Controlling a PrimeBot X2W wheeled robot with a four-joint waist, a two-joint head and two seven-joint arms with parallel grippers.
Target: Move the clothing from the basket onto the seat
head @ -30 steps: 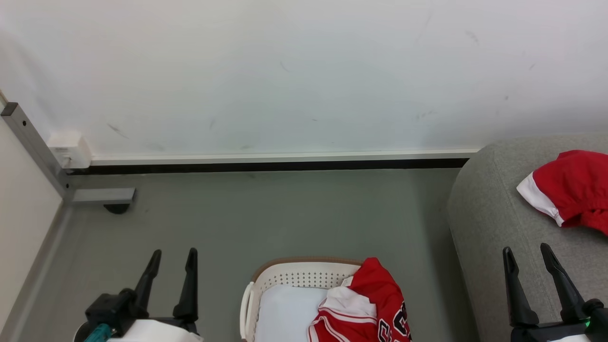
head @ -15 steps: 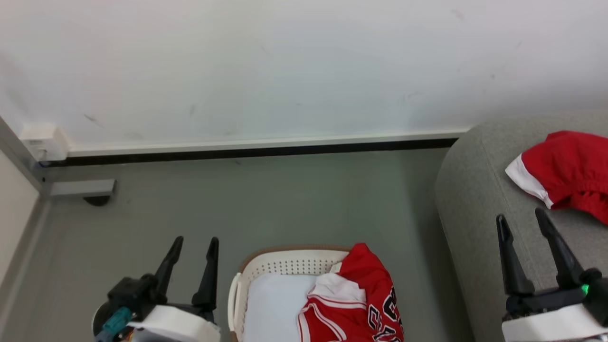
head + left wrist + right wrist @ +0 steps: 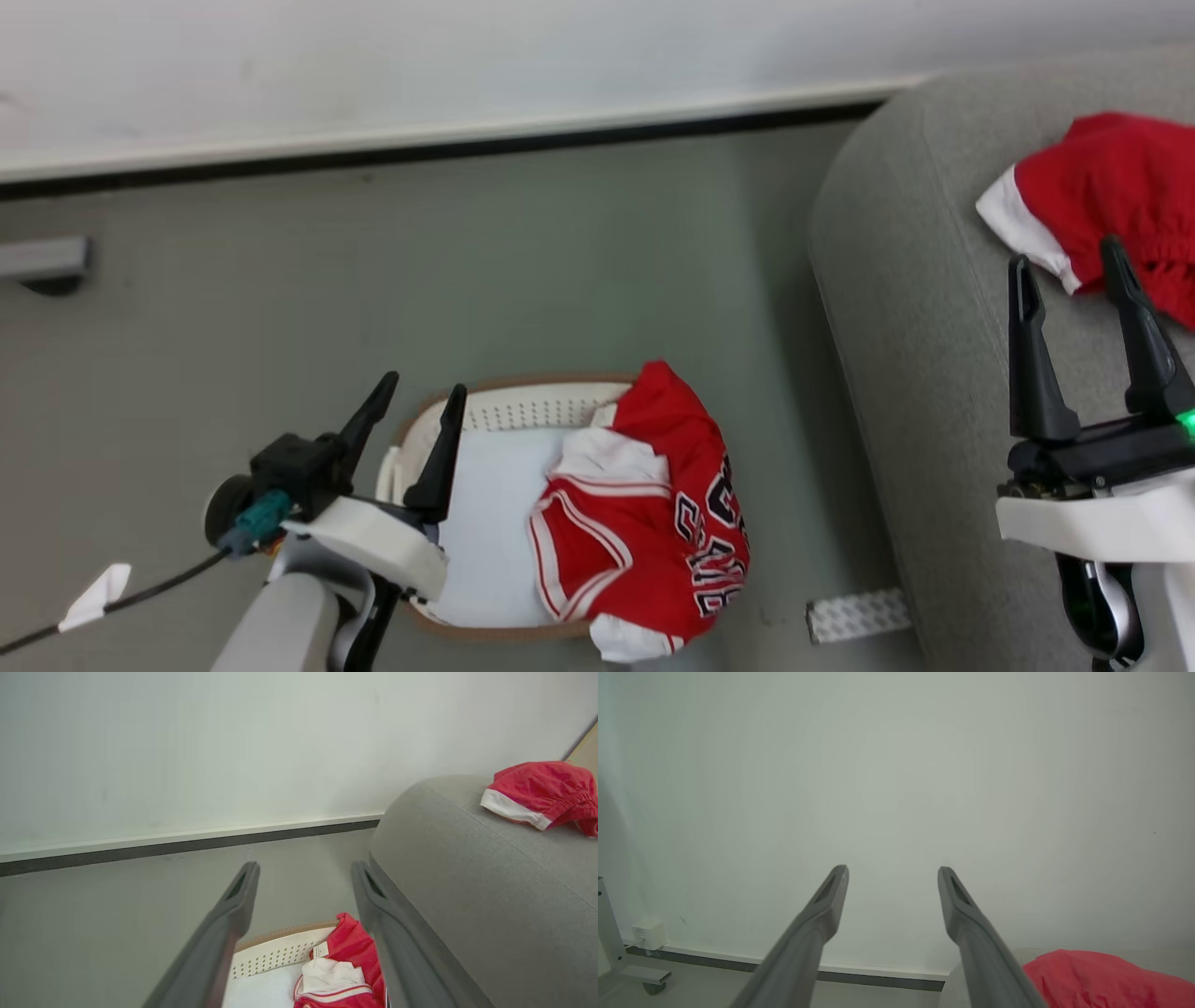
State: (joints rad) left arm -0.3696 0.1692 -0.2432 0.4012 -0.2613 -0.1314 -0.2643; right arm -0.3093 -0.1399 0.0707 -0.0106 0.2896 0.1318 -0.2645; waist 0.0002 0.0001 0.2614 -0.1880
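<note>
your left tool [image 3: 422, 385] is spread beside the basket [image 3: 523, 411] holding the jersey [image 3: 653, 504]; your right tool [image 3: 1064, 254] is spread over the seat [image 3: 896, 280].

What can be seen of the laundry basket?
The basket is an oval tub of cream plastic, its wall pierced with rows of small holes under a brown rim, a handle at its left end. It stands upright on the grey floor, left of the seat and apart from it. A white pad lies inside; the red jersey fills its right half and spills over the right rim. The open left claw overlaps its left end in the head view; contact cannot be told.
</note>
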